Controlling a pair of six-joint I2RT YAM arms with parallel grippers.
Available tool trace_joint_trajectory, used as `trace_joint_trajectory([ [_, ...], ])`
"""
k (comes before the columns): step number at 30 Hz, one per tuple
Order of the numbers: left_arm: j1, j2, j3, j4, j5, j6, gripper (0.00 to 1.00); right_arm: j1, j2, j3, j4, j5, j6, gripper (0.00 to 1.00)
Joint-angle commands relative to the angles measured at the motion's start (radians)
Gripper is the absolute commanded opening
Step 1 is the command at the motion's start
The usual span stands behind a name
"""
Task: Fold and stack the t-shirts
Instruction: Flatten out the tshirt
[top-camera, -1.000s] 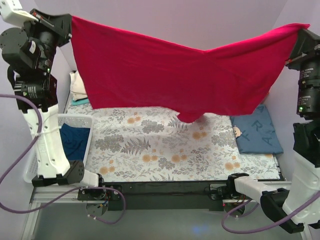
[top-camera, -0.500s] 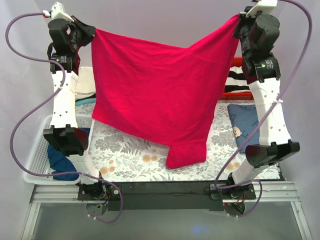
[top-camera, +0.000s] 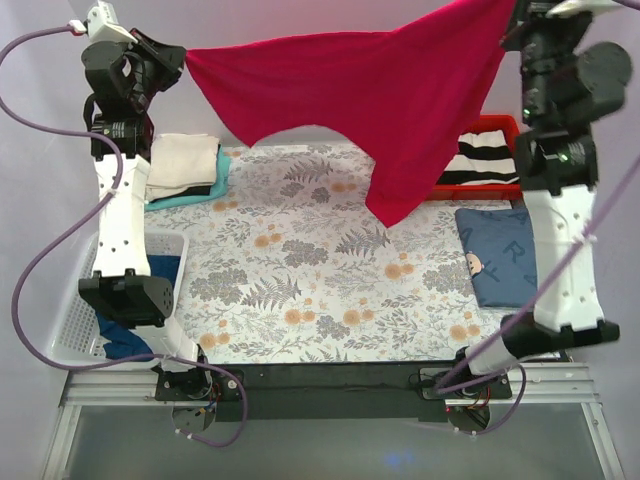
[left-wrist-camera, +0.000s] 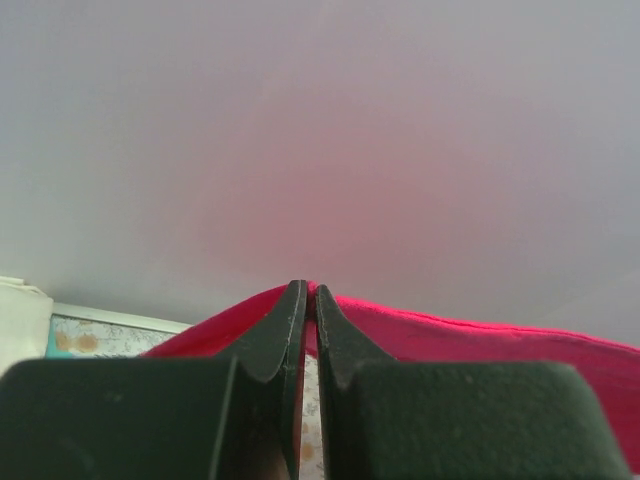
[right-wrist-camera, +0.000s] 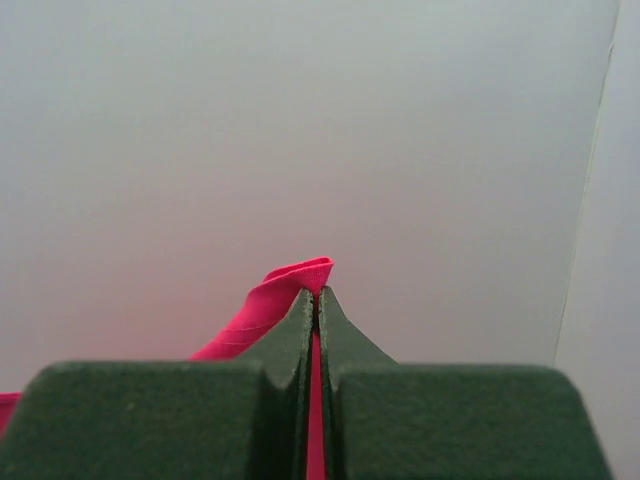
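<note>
The crimson-red t-shirt (top-camera: 380, 100) hangs stretched in the air above the far half of the table, its lowest point over the middle right. My left gripper (top-camera: 180, 58) is shut on its left corner, seen in the left wrist view (left-wrist-camera: 309, 292) with red cloth (left-wrist-camera: 450, 335) between the jaws. My right gripper (top-camera: 512, 12) is shut on its right corner, seen in the right wrist view (right-wrist-camera: 317, 292) with red cloth (right-wrist-camera: 285, 290) poking out. A dark navy-blue tee (top-camera: 128, 335) lies in the white basket (top-camera: 75, 330). Folded cream (top-camera: 185, 165), black and teal (top-camera: 185, 197) tees are stacked at the far left.
A red bin (top-camera: 505, 190) with striped cloth (top-camera: 485, 160) stands at the far right. A folded blue printed shirt (top-camera: 505, 255) lies on the right of the floral tablecloth (top-camera: 300, 290). Purple cables loop beside both arms.
Both arms have moved the red shirt farther back. It now hangs stretched wide near the top instead of draping low over the table's middle.
</note>
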Motion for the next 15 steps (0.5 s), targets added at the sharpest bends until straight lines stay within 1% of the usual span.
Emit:
trace_joint_trajectory([
  [1, 0.004, -0.160, -0.038, 0.015, 0.028, 0.011, 0.00, -0.005, -0.196, -0.039, 0.174, -0.066, -0.009, 0.01],
  [2, 0.004, -0.198, -0.052, 0.007, 0.028, 0.011, 0.00, -0.006, -0.255, -0.078, 0.173, -0.070, -0.012, 0.01],
  [5, 0.003, -0.267, -0.121, -0.008, 0.025, 0.014, 0.00, -0.006, -0.366, -0.154, 0.177, -0.089, -0.024, 0.01],
  [9, 0.003, -0.394, -0.171, -0.047, -0.006, 0.042, 0.00, -0.005, -0.475, -0.235, 0.177, -0.109, -0.018, 0.01],
  [10, 0.003, -0.411, -0.174, -0.060, -0.033, 0.049, 0.00, -0.006, -0.501, -0.243, 0.177, -0.113, -0.015, 0.01],
  [12, 0.001, -0.459, -0.176, -0.076, -0.065, 0.071, 0.00, -0.006, -0.517, -0.258, 0.182, -0.122, -0.013, 0.01],
  [15, 0.001, -0.477, -0.164, -0.088, -0.101, 0.088, 0.00, -0.005, -0.518, -0.257, 0.188, -0.135, -0.012, 0.01],
])
